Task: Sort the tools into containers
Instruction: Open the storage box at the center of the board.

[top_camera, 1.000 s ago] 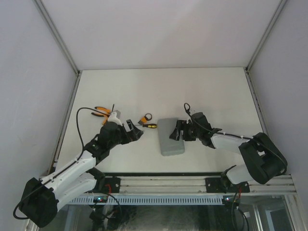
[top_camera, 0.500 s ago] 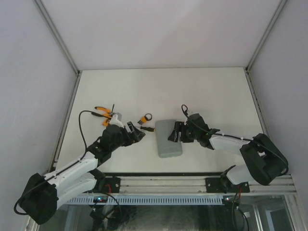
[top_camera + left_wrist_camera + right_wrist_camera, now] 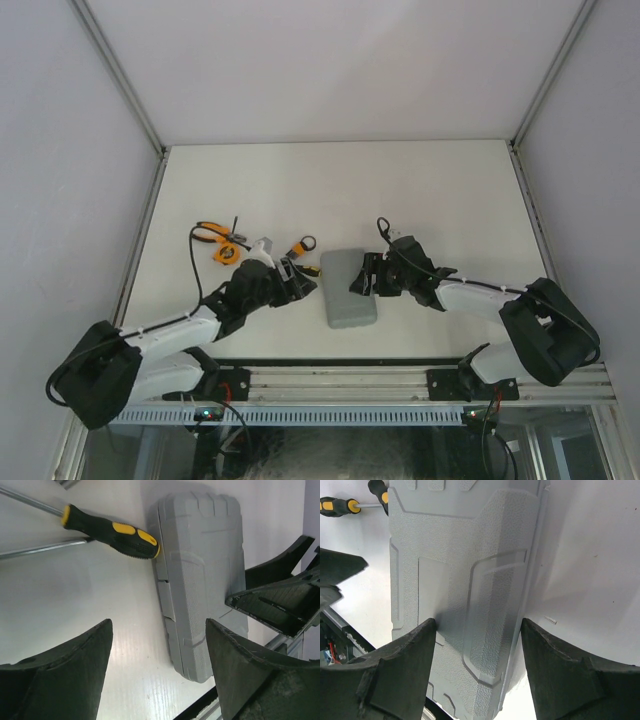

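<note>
The closed grey case (image 3: 350,300) lies flat near the table's front middle. My left gripper (image 3: 298,280) is open just left of it, its jaws low over the table with the case's (image 3: 200,565) left edge just beyond them (image 3: 159,625). A yellow-and-black screwdriver (image 3: 112,530) rests against the case's far left corner, and a second shaft (image 3: 40,550) lies beside it. My right gripper (image 3: 362,277) is open over the case (image 3: 465,570), straddling its right edge (image 3: 479,622). Orange pliers (image 3: 213,232), the tape measure (image 3: 222,255) and the hex-key set (image 3: 300,246) lie to the left.
The metal rail (image 3: 330,378) with both arm bases runs along the table's front edge, close to the case. White enclosure walls stand on three sides. The two grippers face each other across the case, a short gap apart.
My left arm has swung right, from near the pliers to the case's left edge. My right gripper has stayed over the case's right edge. Both pairs of jaws have narrowed somewhat.
</note>
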{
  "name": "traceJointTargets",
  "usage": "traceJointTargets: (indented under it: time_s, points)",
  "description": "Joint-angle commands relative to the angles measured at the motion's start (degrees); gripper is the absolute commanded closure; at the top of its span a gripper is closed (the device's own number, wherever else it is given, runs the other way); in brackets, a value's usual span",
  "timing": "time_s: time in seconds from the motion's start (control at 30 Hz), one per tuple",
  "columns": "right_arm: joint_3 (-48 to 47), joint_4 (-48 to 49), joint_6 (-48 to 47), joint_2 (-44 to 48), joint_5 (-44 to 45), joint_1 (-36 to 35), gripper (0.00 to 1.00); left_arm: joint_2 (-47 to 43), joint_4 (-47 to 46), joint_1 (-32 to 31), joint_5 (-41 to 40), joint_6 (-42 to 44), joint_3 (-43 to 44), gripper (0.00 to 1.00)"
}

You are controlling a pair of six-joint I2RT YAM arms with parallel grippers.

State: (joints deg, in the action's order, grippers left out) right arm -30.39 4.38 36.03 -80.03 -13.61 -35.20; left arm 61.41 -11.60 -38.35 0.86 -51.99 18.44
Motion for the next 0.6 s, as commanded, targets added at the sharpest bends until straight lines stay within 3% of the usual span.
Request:
traceJointTargets:
  time_s: [0.0, 0.27, 0.57]
  points:
    - [2.1, -8.0, -0.7, -1.0, 3.8, -1.1, 0.36, 6.3, -12.4, -1.5, 3.7, -4.1, -0.7, 0.21]
    - [3.4, -6.8, 1.2, -2.0, 3.9, -0.9, 0.38, 16.7, -27.1, -2.1, 6.5, -8.3, -0.4, 0.20]
    - [5.5, -6.0, 3.4, -1.8, 4.0, 1.4, 0.48, 24.2, -34.0, -2.4, 8.8, -10.5, -1.5, 0.22]
